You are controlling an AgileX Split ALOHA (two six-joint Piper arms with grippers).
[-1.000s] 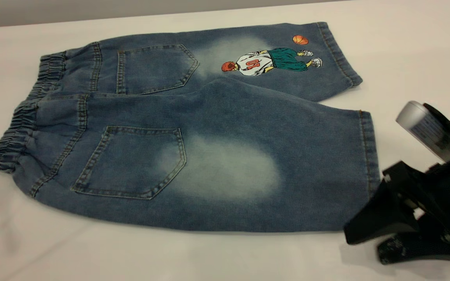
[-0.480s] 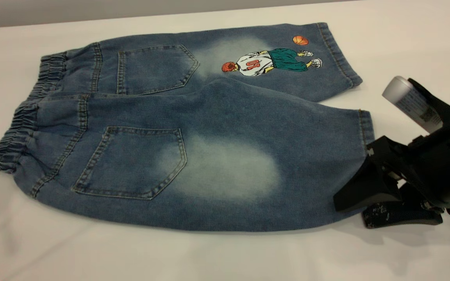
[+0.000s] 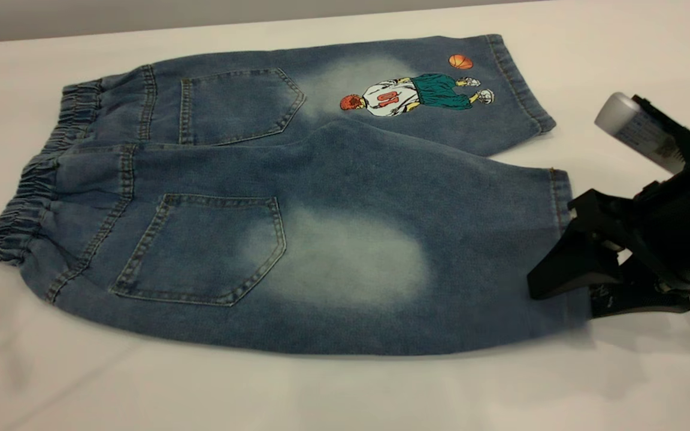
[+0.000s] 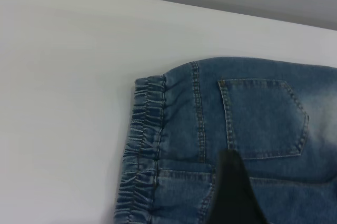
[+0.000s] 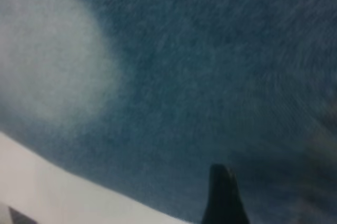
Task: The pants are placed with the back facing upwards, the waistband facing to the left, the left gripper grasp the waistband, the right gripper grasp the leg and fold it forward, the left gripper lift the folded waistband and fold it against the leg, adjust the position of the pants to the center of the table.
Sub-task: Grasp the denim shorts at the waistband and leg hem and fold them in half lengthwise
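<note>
The broad pale white tabletop [image 3: 620, 48] carries the short blue denim pants [image 3: 297, 197], spread flat with the back pockets up and not yet folded. They lie almost as they did a second ago; only the right arm and the near leg's hem corner have shifted. The wide plain leg with the big faded oval [image 3: 345, 257] reaches out to the black wedge-jawed right end effector [image 3: 566, 287], which a second ago sat lower and clear of the hem corner and has since swung up along the cuff. Now its upper wedge lies over the hem edge and the lower one seems tucked at or under the cloth, jaws apart, nothing clamped yet. I'd judge the leg grasp is about to close. Over the elastic waistband, far across the pants from that end effector, one dark finger of the left end effector [image 4: 234, 192] shows; its jaws are partly open.
</note>
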